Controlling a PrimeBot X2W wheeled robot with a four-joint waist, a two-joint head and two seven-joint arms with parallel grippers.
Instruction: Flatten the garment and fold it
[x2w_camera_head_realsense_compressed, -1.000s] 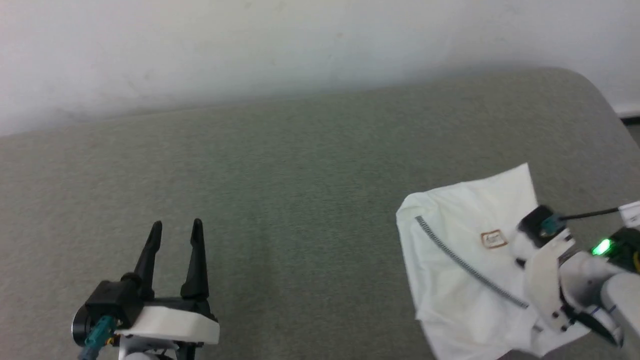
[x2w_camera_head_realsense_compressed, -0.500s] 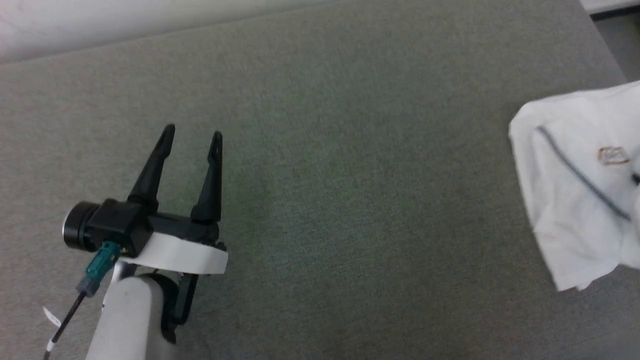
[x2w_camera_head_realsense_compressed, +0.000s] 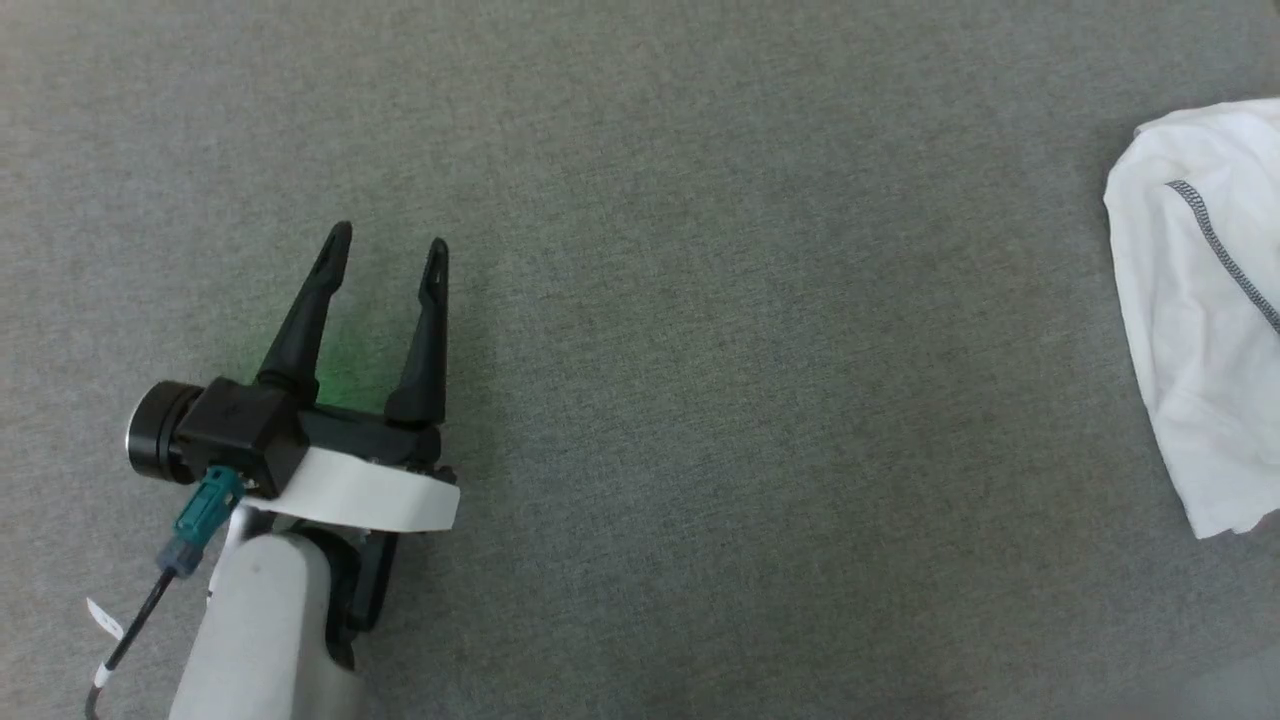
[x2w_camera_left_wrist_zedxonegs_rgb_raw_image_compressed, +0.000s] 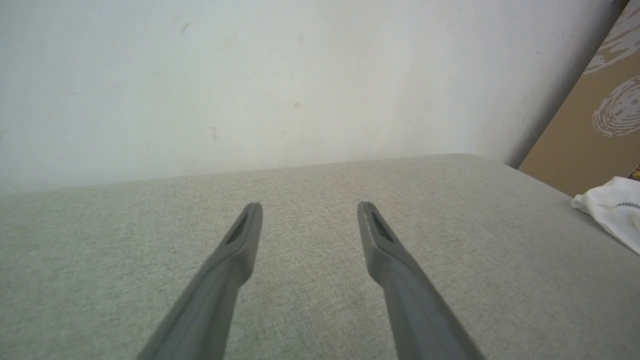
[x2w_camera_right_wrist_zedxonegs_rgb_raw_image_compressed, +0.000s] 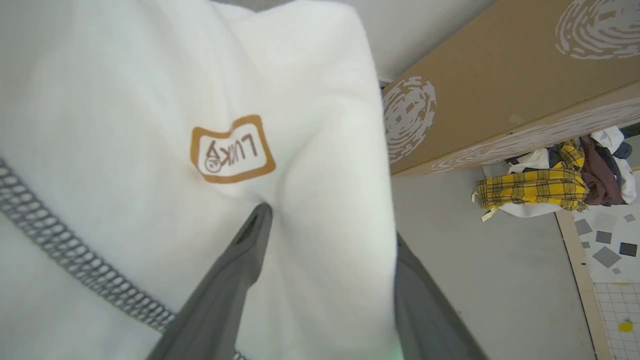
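You've got the left gripper (x2w_camera_head_realsense_compressed: 388, 238) with jaws released, wide over the worktop (x2w_camera_head_realsense_compressed: 700, 400). Right gripper (x2w_camera_right_wrist_zedxonegs_rgb_raw_image_compressed: 327, 225) jaws are spread, a shirt (x2w_camera_right_wrist_zedxonegs_rgb_raw_image_compressed: 100, 90) fold loose between them. Right wrist view gives you the patch (x2w_camera_right_wrist_zedxonegs_rgb_raw_image_compressed: 231, 149), "LUCKY" upside down; head view puts the shirt far right on the worktop.

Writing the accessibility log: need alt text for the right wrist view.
A fold of the white garment lies between the spread fingers of the right end effector; its brown-bordered LUCKY patch and grey seam stitching show. Beyond: a cardboard box and a clothes pile on the floor.
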